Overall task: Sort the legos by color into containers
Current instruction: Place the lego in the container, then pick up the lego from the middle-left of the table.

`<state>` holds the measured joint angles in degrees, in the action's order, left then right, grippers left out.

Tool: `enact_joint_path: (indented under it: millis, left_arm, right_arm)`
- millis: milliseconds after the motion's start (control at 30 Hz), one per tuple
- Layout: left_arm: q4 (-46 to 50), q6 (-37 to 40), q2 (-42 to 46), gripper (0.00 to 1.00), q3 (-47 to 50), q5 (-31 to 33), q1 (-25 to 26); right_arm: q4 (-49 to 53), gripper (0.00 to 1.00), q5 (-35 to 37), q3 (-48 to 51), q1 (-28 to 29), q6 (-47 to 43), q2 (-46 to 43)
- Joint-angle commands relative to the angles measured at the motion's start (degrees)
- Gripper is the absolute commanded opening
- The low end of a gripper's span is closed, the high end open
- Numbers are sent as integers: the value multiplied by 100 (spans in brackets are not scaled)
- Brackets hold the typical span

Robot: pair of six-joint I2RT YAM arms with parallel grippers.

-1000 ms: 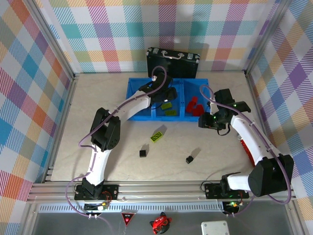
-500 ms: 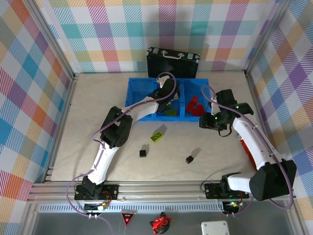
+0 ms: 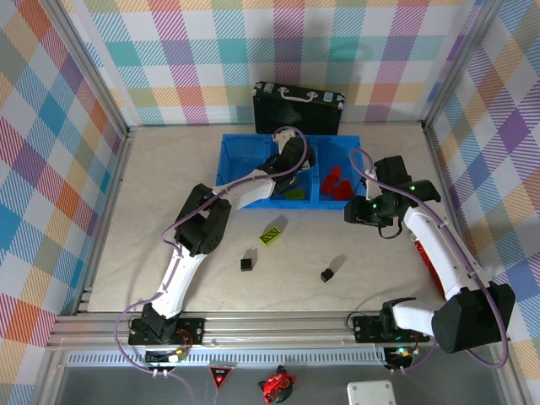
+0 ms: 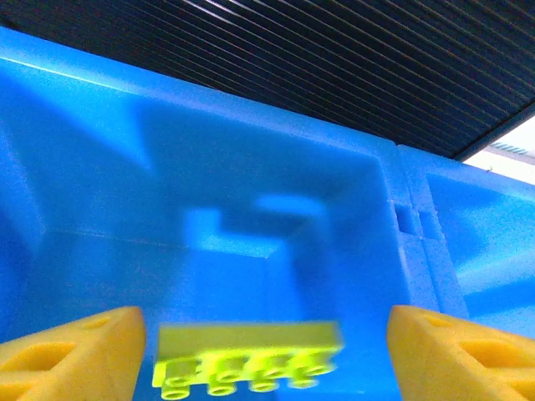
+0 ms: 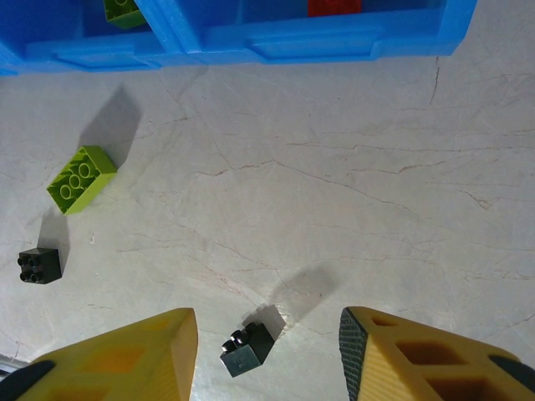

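- Pastel plaid walls (image 3: 211, 51) enclose the workspace on three sides, with aluminium posts at the corners.
- The table (image 3: 152, 211) is a pale, marbled beige surface with fine dark veins.
- The left arm (image 3: 181, 253) rises from its base, bends at the elbow and stretches far forward and to the right over the bin.
- The right arm (image 3: 439, 249) leans up its side of the table, wrist turned inward just in front of the bin's right end.
- A black case (image 3: 299, 105) stands against the far wall.
- The blue bin (image 3: 236, 156) lies just in front of the case, its three compartments side by side.
- The left gripper (image 3: 291, 167) hangs over the middle compartment, its yellow fingers (image 4: 75, 347) spread wide. A blurred lime brick (image 4: 251, 351) sits between them, touching neither.
- The right gripper (image 5: 267, 330) points down at the table with its jaws parted, holding nothing.
- Red bricks (image 3: 336, 184) lie in the right compartment, and a lime piece (image 3: 295, 194) lies in the middle one.
- One loose lime brick (image 5: 81, 178) rests on the table near the bin.
- One black cube (image 5: 248, 349) lies below the right gripper's gap and another black cube (image 5: 39, 265) lies further left.
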<state>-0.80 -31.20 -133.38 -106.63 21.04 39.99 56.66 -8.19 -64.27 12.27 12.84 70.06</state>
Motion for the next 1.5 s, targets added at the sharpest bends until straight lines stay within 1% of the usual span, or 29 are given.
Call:
enact_joint_path:
  millis: [0, 267, 467, 567, 733, 900, 967, 1100, 1200, 1367, 1467]
  left_arm:
    - [-123, 173, 245, 78, 100, 42, 49]
    - [-165, 159, 378, 75, 151, -81, 53]
    - [154, 292, 645, 73, 134, -346, 49]
    - [537, 283, 836, 73, 134, -565, 53]
    - [1225, 336, 1155, 72, 125, -1179, 48]
    - [2194, 537, 1382, 72, 133, -1771, 50]
    - [2573, 629, 1479, 71, 175, -1882, 53]
    - [3133, 779, 1774, 71, 434, -2050, 53]
    - [3487, 802, 2044, 70, 695, -1977, 61]
    - [3302, 684, 2852, 70, 1698, -1978, 66]
    - [3441, 634, 3208, 70, 2105, -1913, 109]
  right_arm:
    - [90, 51, -155, 103, 3, 93, -124]
    - [68, 50, -341, 205, -3, 254, -259]
    - [57, 48, -367, 304, 10, 522, -255]
    - [38, 47, -337, 387, 37, 669, -282]
    - [143, 46, -228, 466, 155, 889, -256]
    - [141, 46, -162, 557, 377, 1104, -189]
    - [143, 45, -89, 575, 477, 1188, -105]
    - [119, 45, 34, 573, 762, 1344, 130]
    - [91, 45, 86, 557, 998, 1441, 320]
    - [69, 45, 219, 512, 1422, 1551, 674]
    - [32, 45, 246, 477, 1670, 1614, 910]
